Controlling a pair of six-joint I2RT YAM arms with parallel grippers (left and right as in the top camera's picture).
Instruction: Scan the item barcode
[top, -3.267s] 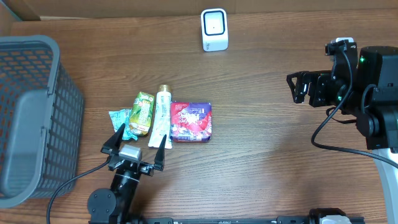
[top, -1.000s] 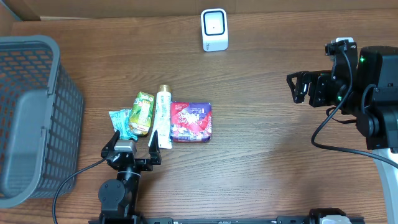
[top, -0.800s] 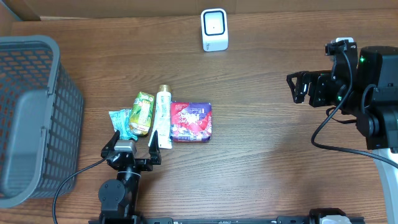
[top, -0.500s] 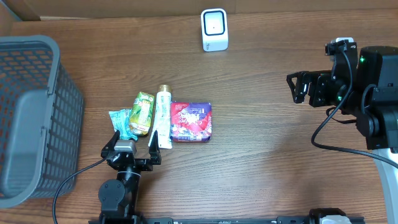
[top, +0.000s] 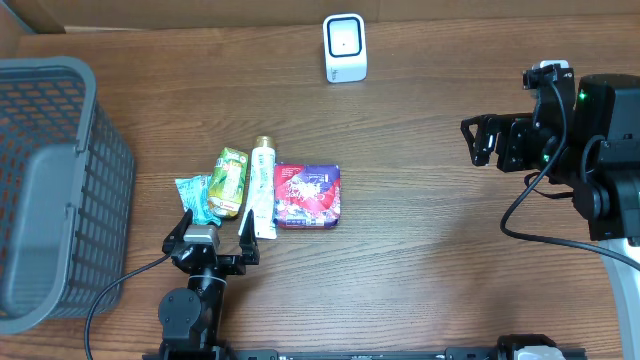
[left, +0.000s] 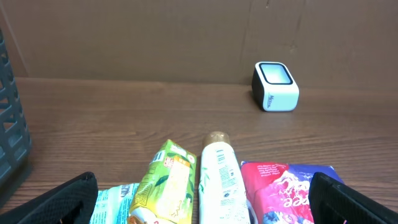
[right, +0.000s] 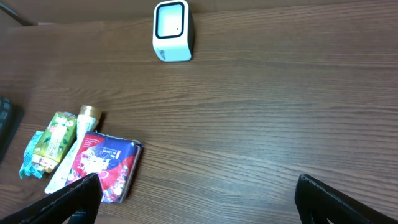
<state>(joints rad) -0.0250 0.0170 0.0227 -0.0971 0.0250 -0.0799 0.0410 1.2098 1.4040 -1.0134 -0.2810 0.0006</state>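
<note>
Items for scanning lie in a tight row near the left front of the desk (top: 420, 250): a teal packet (top: 190, 190), a green pouch (top: 229, 182), a white tube (top: 261, 188) with a gold cap pointing away from the arm, and a purple-and-red packet (top: 308, 195). Each touches or nearly touches its neighbour. That leaves little room for a finger to slip between them, so taking an outer one looks easier.

The left claw (top: 216, 222) hovers just in front of the row with its jaws spread wide and nothing between them. In the left wrist view its two dark fingertips (left: 59, 199) frame the whole row, which suggests it is lining up to choose one.

The white scanner (top: 345, 46) stands upright at the far edge of the desk, well apart from the items. Its window faces up, so I judge an item must be lifted and carried over with its barcode turned toward that window. No barcode can be made out on any item from here.

The right claw (top: 472, 140) hangs well off to the right, jaws also spread and empty, clear of the path to the scanner.

A grey mesh basket (top: 100, 150) stands at the left edge, probably for scanned items; nothing shows inside it.
</note>
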